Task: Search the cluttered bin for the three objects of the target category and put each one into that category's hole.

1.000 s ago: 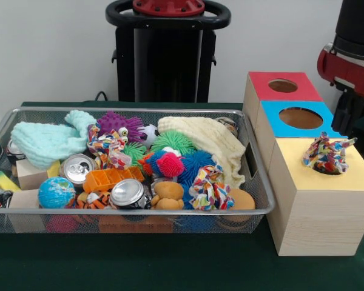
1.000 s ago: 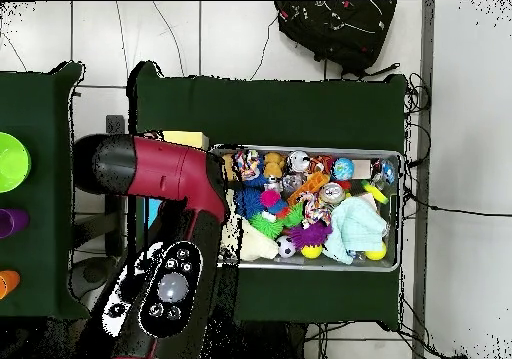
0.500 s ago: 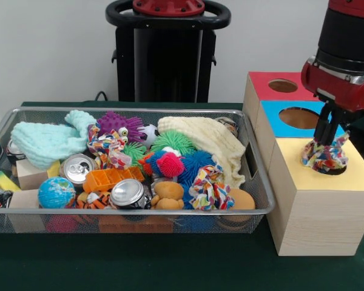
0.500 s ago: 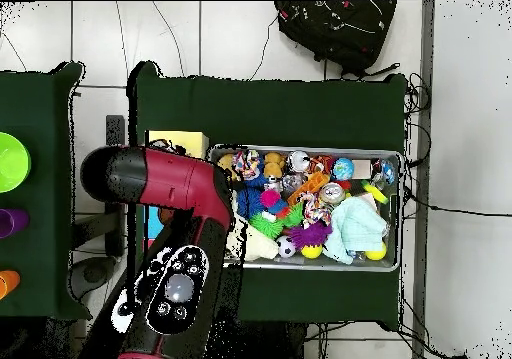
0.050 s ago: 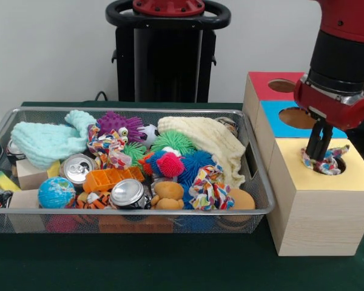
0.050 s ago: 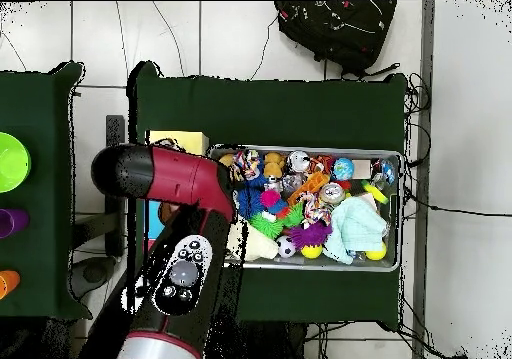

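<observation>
Pincer (image 5: pixel 320 159) fingers close together, pressing into rope toy (image 5: pixel 325 162) sunk in yellow box (image 5: pixel 318 200) hole; bin (image 5: pixel 255 182) at left.

A black backpack (image 6: pixel 336 30) lay on the tiled floor (image 6: pixel 250 35) beyond the green-clothed table (image 6: pixel 270 110). On a second table at the left edge sat a green bowl (image 6: pixel 12 161), with purple and orange things below it.

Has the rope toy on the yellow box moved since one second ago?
Yes. The rope toy has sunk lower into the yellow box hole, under the gripper.
</observation>
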`<state>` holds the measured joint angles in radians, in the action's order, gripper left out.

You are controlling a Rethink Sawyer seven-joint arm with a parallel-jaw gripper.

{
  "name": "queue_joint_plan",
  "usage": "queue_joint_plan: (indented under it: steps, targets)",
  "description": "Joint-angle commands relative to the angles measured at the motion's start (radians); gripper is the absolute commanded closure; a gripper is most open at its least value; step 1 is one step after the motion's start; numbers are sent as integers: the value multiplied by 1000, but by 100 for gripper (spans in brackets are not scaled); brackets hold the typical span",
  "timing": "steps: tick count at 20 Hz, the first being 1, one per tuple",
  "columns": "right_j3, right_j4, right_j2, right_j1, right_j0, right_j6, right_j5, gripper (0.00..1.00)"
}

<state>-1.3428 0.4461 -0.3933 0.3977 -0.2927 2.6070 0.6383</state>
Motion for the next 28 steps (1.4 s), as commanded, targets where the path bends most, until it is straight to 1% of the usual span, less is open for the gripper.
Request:
queue_joint_plan:
  steps: [1, 3, 4, 6, 7, 8, 10, 14, 15, 16, 18, 20, 22, 23, 25, 26, 28]
  targets:
    - [90, 49, 90, -88, 46, 214, 108, 100]
    - [125, 67, 98, -90, 50, 233, 141, 100]
    - [153, 76, 103, -107, 55, 237, 144, 100]
    - [210, 101, 115, -163, 64, 247, 113, 100]
    - [216, 116, 126, -175, 67, 250, 98, 100]
    - [226, 117, 123, -184, 68, 245, 104, 100]
    - [224, 121, 124, -199, 73, 229, 90, 100]
    - [153, 129, 149, -210, 80, 182, 22, 100]
    - [135, 125, 143, -212, 71, 183, 9, 100]
    - [128, 113, 117, -206, 56, 196, 37, 100]
    - [86, 105, 90, -156, 38, 210, 109, 100]
    - [39, 103, 81, -79, 36, 195, 180, 100]
    - [20, 101, 68, 0, 37, 190, 272, 100]
    - [27, 99, 58, 31, 35, 198, 324, 100]
    - [55, 85, 39, 62, 38, 203, 402, 100]
    - [65, 75, 33, 71, 46, 191, 426, 100]
    - [80, 64, 31, 74, 66, 162, 437, 100]
